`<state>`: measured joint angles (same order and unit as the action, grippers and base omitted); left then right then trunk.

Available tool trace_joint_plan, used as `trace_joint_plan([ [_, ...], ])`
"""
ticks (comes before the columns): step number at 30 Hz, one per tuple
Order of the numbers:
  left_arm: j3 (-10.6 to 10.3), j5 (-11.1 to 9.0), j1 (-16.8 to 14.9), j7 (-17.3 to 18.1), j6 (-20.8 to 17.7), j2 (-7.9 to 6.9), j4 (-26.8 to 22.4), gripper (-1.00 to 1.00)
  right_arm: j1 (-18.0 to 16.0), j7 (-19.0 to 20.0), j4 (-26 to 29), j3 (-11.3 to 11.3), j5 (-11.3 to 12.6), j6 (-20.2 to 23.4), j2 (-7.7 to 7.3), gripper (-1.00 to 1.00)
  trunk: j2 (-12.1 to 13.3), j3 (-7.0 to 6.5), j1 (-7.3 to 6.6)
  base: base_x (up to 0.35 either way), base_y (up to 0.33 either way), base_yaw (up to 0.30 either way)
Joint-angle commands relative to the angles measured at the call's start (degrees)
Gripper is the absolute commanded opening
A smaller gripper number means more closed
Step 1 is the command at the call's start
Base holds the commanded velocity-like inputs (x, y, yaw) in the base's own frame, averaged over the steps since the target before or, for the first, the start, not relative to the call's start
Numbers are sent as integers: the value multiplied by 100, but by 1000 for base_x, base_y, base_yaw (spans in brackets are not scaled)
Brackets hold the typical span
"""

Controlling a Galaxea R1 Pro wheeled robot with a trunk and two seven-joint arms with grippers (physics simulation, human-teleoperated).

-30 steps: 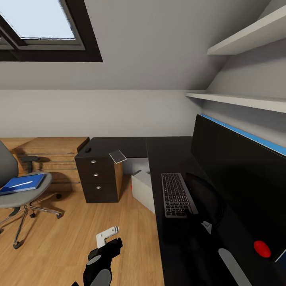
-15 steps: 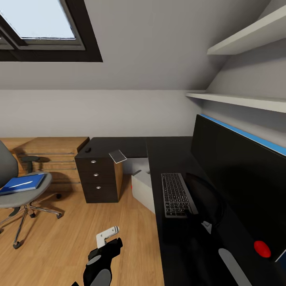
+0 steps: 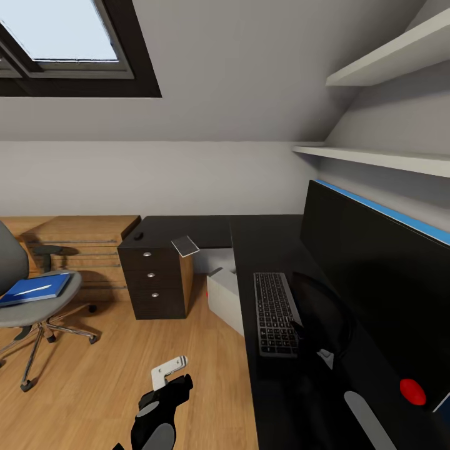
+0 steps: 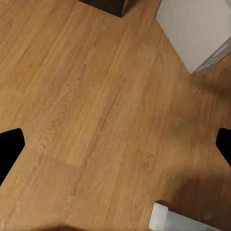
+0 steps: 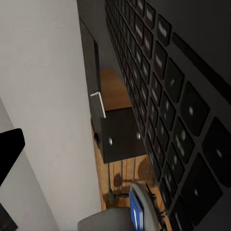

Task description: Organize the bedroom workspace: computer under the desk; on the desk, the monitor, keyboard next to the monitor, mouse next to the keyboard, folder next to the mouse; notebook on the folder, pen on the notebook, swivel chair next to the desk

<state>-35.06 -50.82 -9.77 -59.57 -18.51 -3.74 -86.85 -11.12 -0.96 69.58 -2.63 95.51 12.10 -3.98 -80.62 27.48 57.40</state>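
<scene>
Left arm low, left pincer pointing forward-down, fingers spread wide. Right pincer state unclear.

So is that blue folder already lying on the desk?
No, the blue folder lies on the seat of the grey swivel chair, which stands on the wooden floor well apart from the black desk.

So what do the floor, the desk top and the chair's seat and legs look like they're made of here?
Floor: wood planks, warm matte finish, with visible grain and board seams. Desk: smooth black surface, probably laminate or painted board; no grain shows, so this is uncertain. Chair: the seat looks like grey fabric or soft padding, and the legs look like polished metal, given their bright highlights.
</scene>
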Motion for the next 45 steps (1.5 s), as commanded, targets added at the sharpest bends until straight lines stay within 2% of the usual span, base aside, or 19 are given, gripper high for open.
trace_joint_plan([
  [1,-10,-17,-7,-37,-37,-4,-8,100,-2,-10,3,-4,46,3,-5,100,-4,6,0,0,0,0],
  [31,-19,-16,-7,-37,-30,-4,1,100,-2,-9,3,-1,38,3,1,100,-4,6,0,-1,-27,0],
  [45,-19,-16,-7,-37,-30,-4,1,100,-4,-3,-73,-9,38,-15,3,100,-4,6,0,-281,-4,0],
])
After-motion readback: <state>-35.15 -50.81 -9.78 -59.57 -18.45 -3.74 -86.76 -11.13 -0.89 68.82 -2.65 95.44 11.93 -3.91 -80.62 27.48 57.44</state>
